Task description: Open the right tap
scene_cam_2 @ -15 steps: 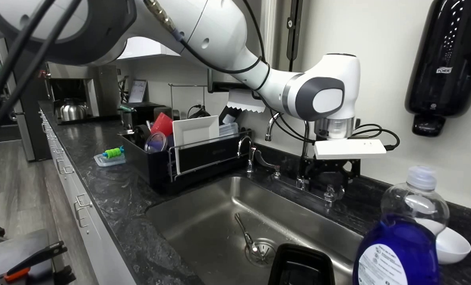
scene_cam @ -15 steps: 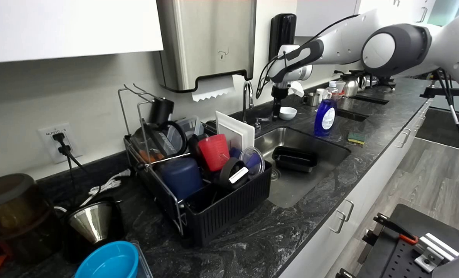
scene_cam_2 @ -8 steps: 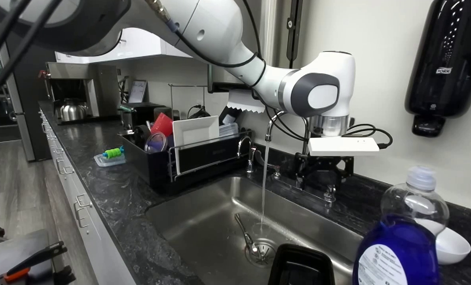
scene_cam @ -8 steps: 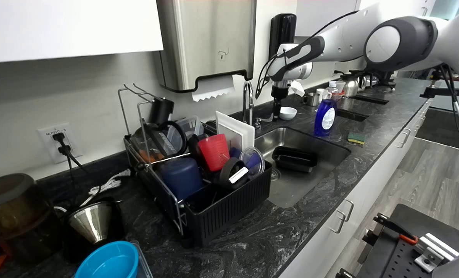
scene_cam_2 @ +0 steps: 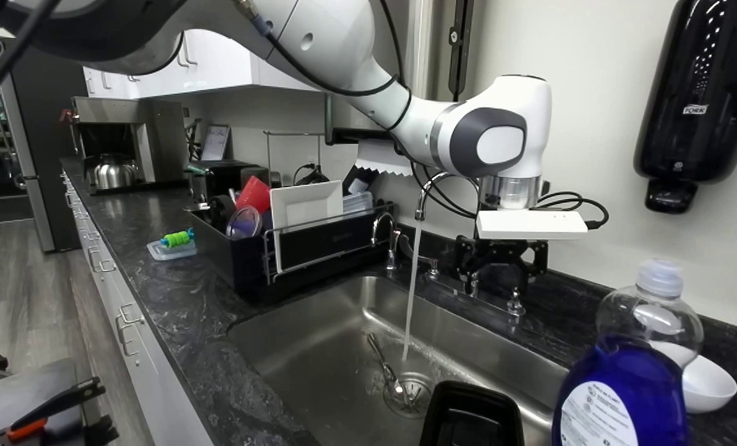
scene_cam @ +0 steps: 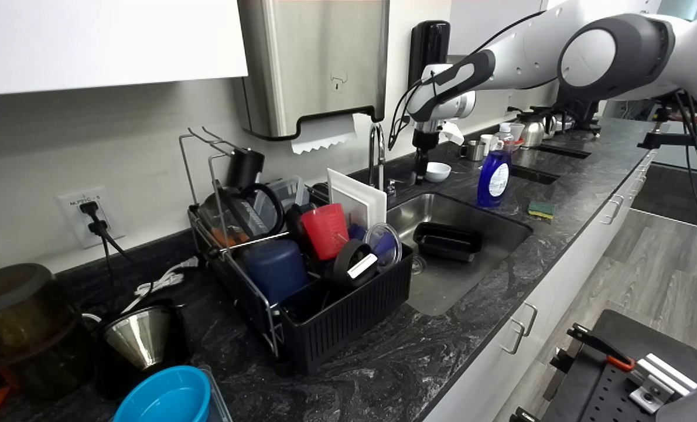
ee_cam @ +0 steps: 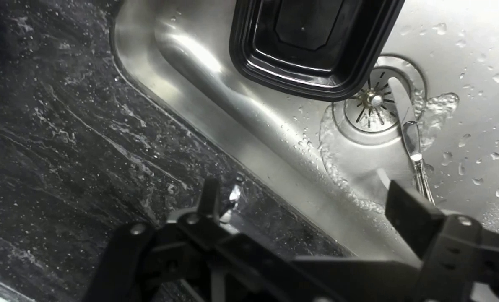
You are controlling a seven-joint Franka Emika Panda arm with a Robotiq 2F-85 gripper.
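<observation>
Dark, speckled counter (ee_cam: pixel 86 147) lies under the fingers (ee_cam: pixel 415 220) of the gripper (ee_cam: pixel 306 197). They are spread wide and pinch nothing; in the wrist view one shows against the counter, one against the sink (scene_cam_2: pixel 306 347). Nearest is the right tap (scene_cam_2: pixel 515 305), a small shiny chrome handle, low down, just beside the finger on the counter side. Water (scene_cam_2: pixel 412 279) runs from the curved spout (scene_cam_2: pixel 423 201) near the fingers, so I think the tap is open and the job almost done. To do it well, nudge the handle gently with one finger's side, stop when it feels stiff, then go straight up so nothing drags it back. Below the fingers, in the sink, a table knife (ee_cam: pixel 411 134) has its blade over the drain (ee_cam: pixel 373 100), beside a black plastic tub (ee_cam: pixel 312 50). Farther away are a white bowl (scene_cam_2: pixel 709 387), a blue dish soap bottle (scene_cam_2: pixel 622 390), and then the full dish rack (scene_cam: pixel 348 310).

Some bits are hard to see. The handle is blurry and seems partly under the gripper in the wrist view, so I cannot tell if the finger touches it. In an exterior view the gripper hides part of the spout's stem.
</observation>
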